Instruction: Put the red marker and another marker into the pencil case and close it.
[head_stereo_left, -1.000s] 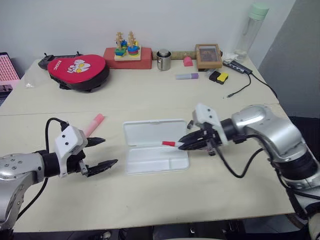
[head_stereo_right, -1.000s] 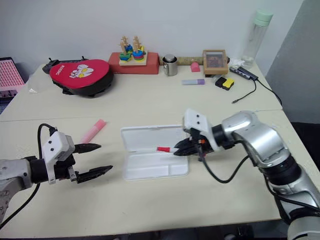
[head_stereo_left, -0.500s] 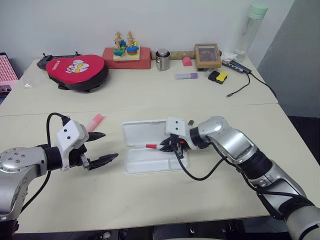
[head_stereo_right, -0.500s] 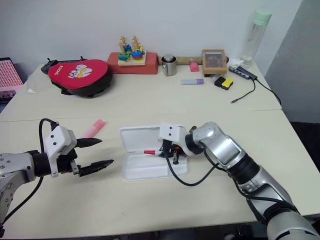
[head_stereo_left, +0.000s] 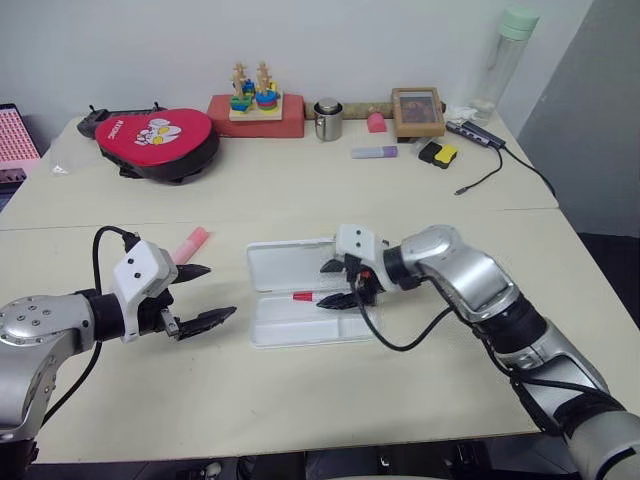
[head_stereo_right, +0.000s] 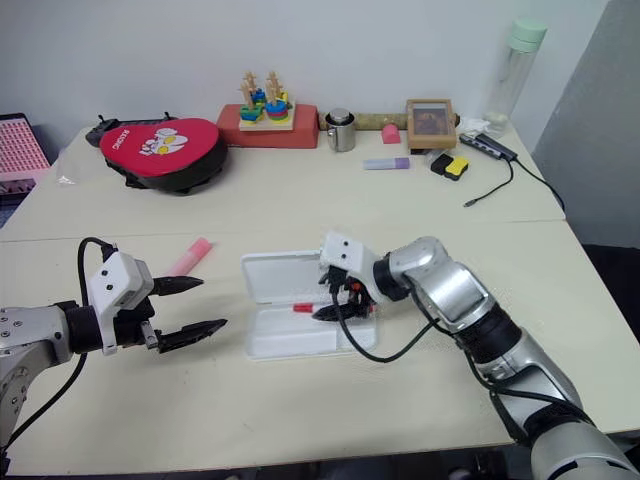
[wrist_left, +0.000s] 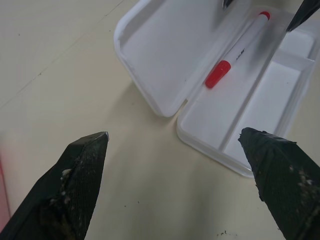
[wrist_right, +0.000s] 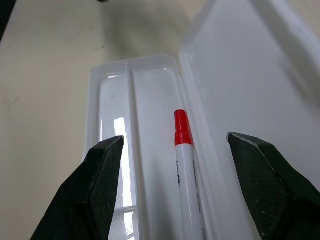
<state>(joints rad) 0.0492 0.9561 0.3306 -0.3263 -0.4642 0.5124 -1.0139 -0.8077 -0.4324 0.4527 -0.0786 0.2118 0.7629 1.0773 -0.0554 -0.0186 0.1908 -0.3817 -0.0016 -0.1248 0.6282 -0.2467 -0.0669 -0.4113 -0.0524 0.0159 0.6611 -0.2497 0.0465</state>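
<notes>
The white pencil case (head_stereo_left: 285, 325) lies open in the middle of the table, its lid (wrist_left: 165, 45) flat toward the far side. The red marker (wrist_right: 186, 165) rests in the tray's long compartment by the hinge, red cap toward my left, and is also seen as the red marker (head_stereo_left: 303, 296). My right gripper (head_stereo_left: 334, 284) hovers just over its right end, open, with the fingers either side and off the pen. The pink highlighter (head_stereo_left: 190, 243) lies on the table left of the case. My left gripper (head_stereo_left: 204, 295) stands open beside it, holding nothing.
A red padded pouch (head_stereo_left: 155, 140) sits at the far left. Along the back edge are a wooden stacking toy (head_stereo_left: 253, 100), a metal cup (head_stereo_left: 327, 120), a purple highlighter (head_stereo_left: 373, 152), a picture frame (head_stereo_left: 417, 110), a bottle (head_stereo_left: 505, 60) and a cable (head_stereo_left: 490, 170).
My right gripper carried the red marker leftward over the case, then opened and let it go. The marker now lies in the tray. My left gripper has kept still.
</notes>
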